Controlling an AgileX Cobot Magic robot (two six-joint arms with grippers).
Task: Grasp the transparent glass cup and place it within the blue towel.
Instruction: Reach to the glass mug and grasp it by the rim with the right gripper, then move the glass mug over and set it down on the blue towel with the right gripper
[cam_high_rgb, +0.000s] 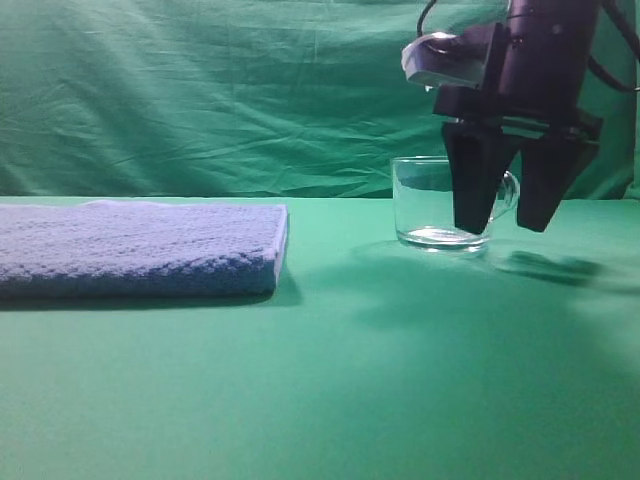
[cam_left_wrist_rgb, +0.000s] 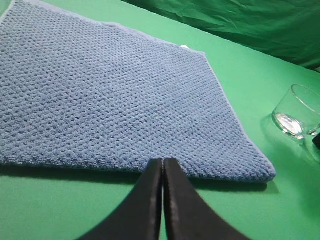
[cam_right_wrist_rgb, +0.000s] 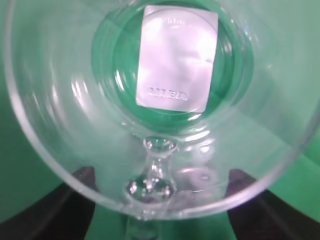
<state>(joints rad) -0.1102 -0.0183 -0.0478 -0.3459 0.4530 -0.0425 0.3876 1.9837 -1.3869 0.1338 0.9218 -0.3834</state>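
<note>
Exterior high view: the transparent glass cup (cam_high_rgb: 433, 203) is standing upright on the green bench (cam_high_rgb: 330, 380) at right of centre, its looped handle (cam_high_rgb: 508, 196) pointing right, well apart from the blue towel (cam_high_rgb: 140, 248), which is lying flat and folded at the left edge. The right gripper (cam_high_rgb: 505, 226) is hanging from above with its two dark fingers (cam_high_rgb: 472, 180) spread wide; one finger is overlapping the cup's right wall and the other is sitting just right of the handle, so the handle side of the cup is lying between them, though whether either finger is touching the glass cannot be told. A green cloth backdrop (cam_high_rgb: 200, 90) is closing off the scene behind. Left wrist view: the left gripper (cam_left_wrist_rgb: 163, 165) is showing its two black fingers (cam_left_wrist_rgb: 145, 205) pressed together with nothing between them, poised at the near edge of the blue towel (cam_left_wrist_rgb: 110, 95); the cup (cam_left_wrist_rgb: 298, 111) is appearing at the far right on bare bench (cam_left_wrist_rgb: 240, 65), clear of the towel's corner. Right wrist view: the camera is looking straight down into the cup (cam_right_wrist_rgb: 60, 100), whose rim is filling the frame; a silvery rectangular label (cam_right_wrist_rgb: 177, 57) is showing through the thick base, the glass handle (cam_right_wrist_rgb: 156, 170) is lying at bottom centre, and the dark fingers (cam_right_wrist_rgb: 65, 200) are appearing at the lower left and lower right outside the rim.
</note>
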